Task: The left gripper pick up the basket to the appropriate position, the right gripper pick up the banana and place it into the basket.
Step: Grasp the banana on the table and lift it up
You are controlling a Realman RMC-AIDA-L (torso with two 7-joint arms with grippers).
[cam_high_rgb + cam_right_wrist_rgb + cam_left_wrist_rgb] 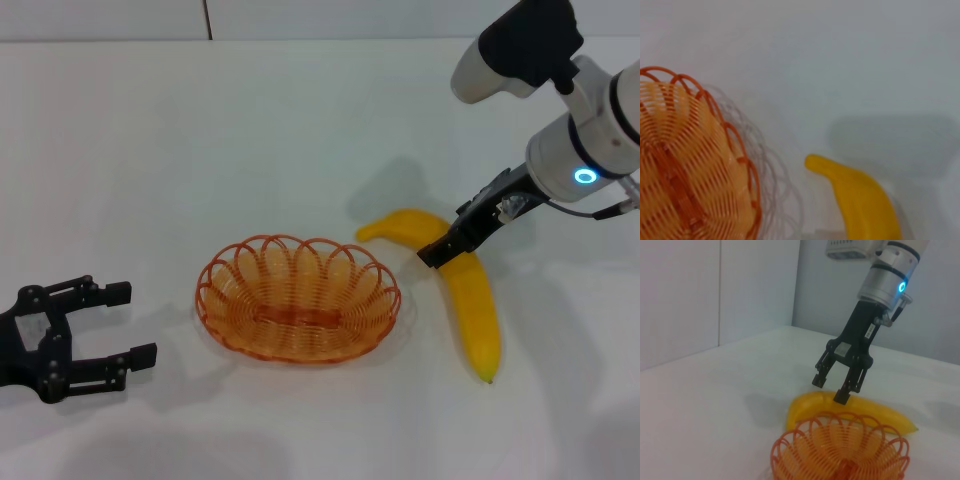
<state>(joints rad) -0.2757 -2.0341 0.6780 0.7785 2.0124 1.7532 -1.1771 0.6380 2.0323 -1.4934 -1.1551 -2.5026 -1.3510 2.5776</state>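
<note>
The orange wire basket (212, 270) sits on the white table in the middle of the head view, empty. The yellow banana (475, 310) lies on the table just to its right. My right gripper (437, 255), on the arm with the blue ring light, is open and points down at the banana's bend, with its fingertips just above or at the peel. In the left wrist view it (830, 390) stands over the banana (875, 415), behind the basket (785, 440). My left gripper (135, 323) is open and empty, low at the left, apart from the basket.
The white table (300, 120) runs back to a pale wall. The right wrist view shows the basket's rim (752, 200) and the banana's tip (865, 200) side by side with a narrow gap of table between them.
</note>
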